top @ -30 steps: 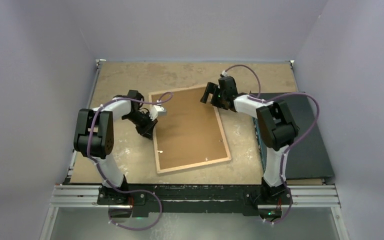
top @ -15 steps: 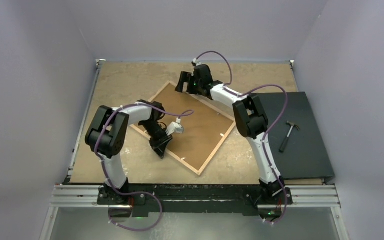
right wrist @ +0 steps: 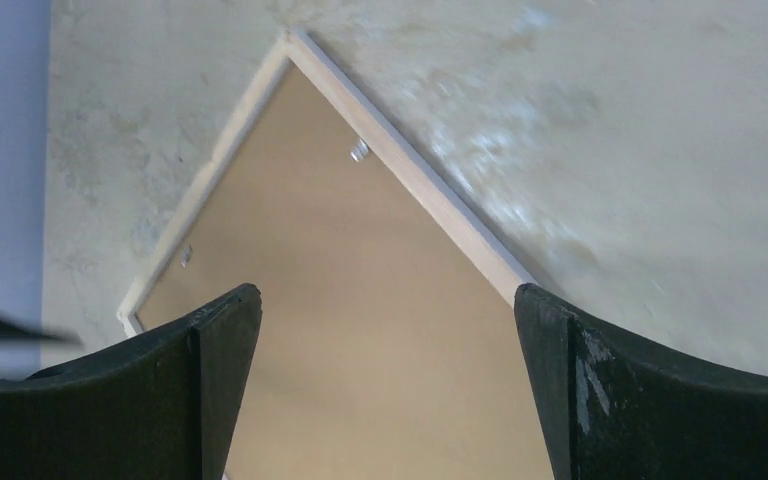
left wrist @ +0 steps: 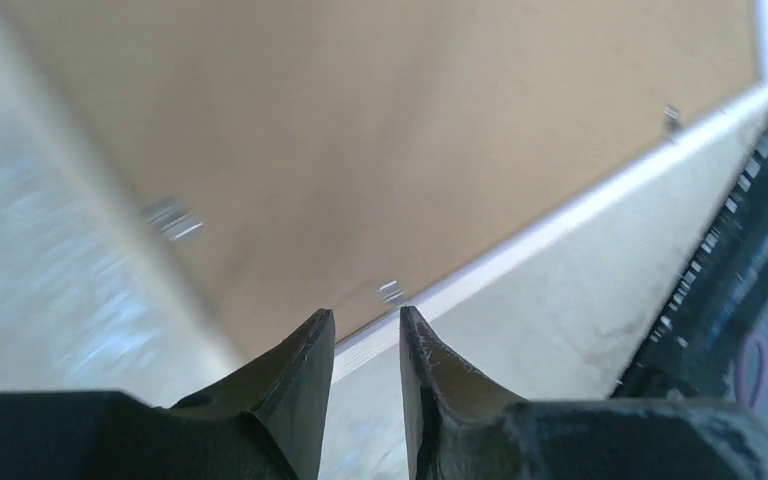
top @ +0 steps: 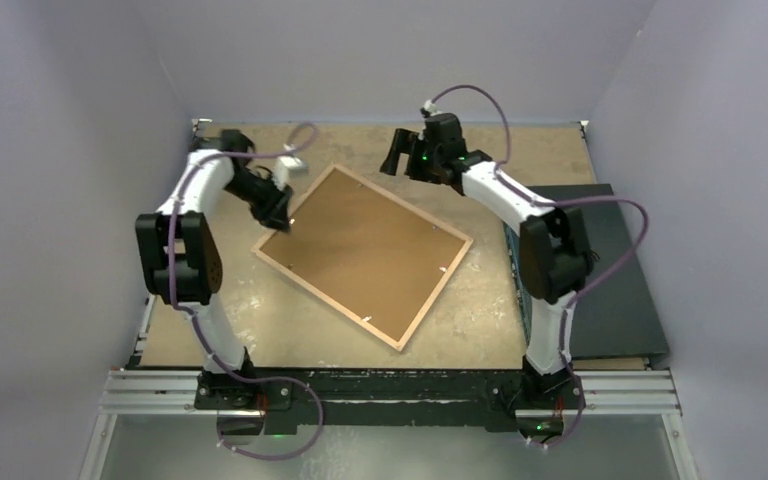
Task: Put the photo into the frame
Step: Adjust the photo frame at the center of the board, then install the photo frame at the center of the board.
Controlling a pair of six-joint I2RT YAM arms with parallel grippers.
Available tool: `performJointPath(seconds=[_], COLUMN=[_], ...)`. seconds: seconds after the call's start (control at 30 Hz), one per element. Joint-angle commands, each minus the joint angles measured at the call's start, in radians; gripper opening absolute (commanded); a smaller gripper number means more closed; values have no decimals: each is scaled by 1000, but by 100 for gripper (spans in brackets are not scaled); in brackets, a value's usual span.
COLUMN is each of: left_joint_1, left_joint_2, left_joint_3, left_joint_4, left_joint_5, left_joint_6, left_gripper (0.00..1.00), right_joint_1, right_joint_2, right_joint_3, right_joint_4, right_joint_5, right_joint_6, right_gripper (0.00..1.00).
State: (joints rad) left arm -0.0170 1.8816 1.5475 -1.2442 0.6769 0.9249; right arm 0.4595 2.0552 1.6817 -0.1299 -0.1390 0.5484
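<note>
The frame lies back up on the table, turned like a diamond, with light wood rails around a brown backing board. The photo is hidden. My left gripper sits at the frame's left corner. In the left wrist view its fingertips stand a narrow gap apart with nothing between them, just above the pale rail. My right gripper hovers above the frame's far corner. It is wide open and empty, over the backing board and the rail.
A dark flat mat lies at the table's right edge, partly under the right arm. Small metal tabs stick out of the frame's back. Walls close in on the left, the far side and the right.
The frame turned from nearly upright to a diamond angle. My left gripper moved from the near left rail up to the left corner and its jaws parted. The right gripper stayed open near the far corner.
</note>
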Motion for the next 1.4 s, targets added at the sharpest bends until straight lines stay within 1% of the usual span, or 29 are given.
performJointPath(seconds=[0.0,0.03,0.1,0.13,0.2,0.3,0.4,0.47,0.53,0.6,0.73,0.9,1.03,1.1,1.27,1.37], left_joint_1=[186,218,274,297,305,306,304,304,304,303,284,242,221,217,216,246], left_joint_2=[97,127,174,203,241,285,315,318,310,297,235,120,49,27,-12,-23], left_joint_3=[150,173,195,200,202,189,167,127,78,27,-99,-268,-404,-439,-477,-450], left_joint_4=[80,126,217,242,282,286,282,292,310,316,310,281,272,268,251,251], left_joint_5=[-8,-12,-15,-7,-7,31,46,43,31,32,33,2,-19,-25,-36,-52], left_joint_6=[-134,-180,-264,-282,-310,-312,-304,-287,-276,-260,-203,-95,-29,-13,0,-18], left_gripper=[28,27,26,26,24,19,15,13,12,12,11,11,11,11,11,13], right_joint_1=[-2,-2,-2,-2,-1,-2,-2,-2,-2,-2,-4,-18,-34,-37,-56,-59], right_joint_2=[-234,-317,-428,-479,-569,-681,-769,-811,-837,-833,-759,-622,-552,-534,-560,-601], right_joint_3=[-291,-370,-521,-580,-689,-817,-928,-987,-1045,-1076,-1079,-975,-862,-816,-768,-740], right_joint_4=[-35,-25,-10,-12,-17,-51,-62,-73,-60,-31,70,112,59,8,-87,-144], right_joint_5=[67,70,54,45,18,-28,-75,-106,-153,-163,-179,-155,-90,-35,99,175], right_joint_6=[32,50,92,105,131,170,196,217,247,258,267,208,146,126,113,119], right_gripper=[99,99,99,99,99,99,99,99,99,99,99,99,99,99,99,99])
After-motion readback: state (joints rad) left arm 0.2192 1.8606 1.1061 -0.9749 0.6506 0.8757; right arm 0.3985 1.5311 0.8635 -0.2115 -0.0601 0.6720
